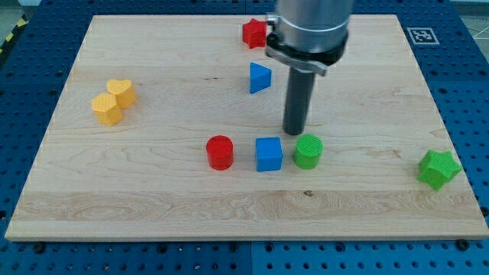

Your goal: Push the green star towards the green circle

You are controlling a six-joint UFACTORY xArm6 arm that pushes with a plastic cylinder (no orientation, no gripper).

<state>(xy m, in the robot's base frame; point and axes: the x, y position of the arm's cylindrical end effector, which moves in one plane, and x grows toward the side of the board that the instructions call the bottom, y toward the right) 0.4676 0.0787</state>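
Note:
The green star (438,168) lies near the board's right edge, low in the view. The green circle (309,151) stands in the lower middle, far to the star's left. My tip (295,133) rests on the board just above and slightly left of the green circle, close to it but apart, and far from the star.
A blue cube (268,153) sits just left of the green circle, and a red cylinder (220,152) further left. A blue triangle (260,77) and a red block (254,33) lie toward the view's top. Two yellow blocks (113,100) sit at the left. The wooden board (153,198) lies on a blue table.

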